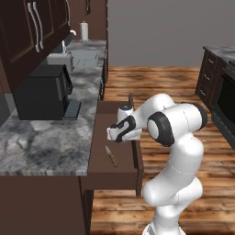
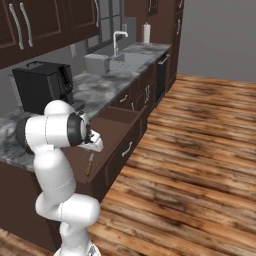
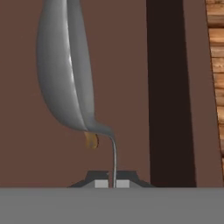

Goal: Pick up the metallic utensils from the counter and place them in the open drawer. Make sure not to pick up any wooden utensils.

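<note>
Hand view is showing the jaws (image 3: 112,183) clamping the slim handle of a silver-grey metal spoon (image 3: 65,74), hanging over the dark brown wooden open drawer (image 1: 98,158); left base view is revealing a tan-handled utensil (image 1: 111,156) lying inside.

A black coffee machine (image 1: 43,92) stands at the left of the left base view. Farther back, upper left, sit a steel sink (image 1: 82,58), its faucet (image 2: 118,39) and a white paper-towel roll (image 1: 84,31). A dark oven (image 1: 227,108) occupies the right edge.
</note>
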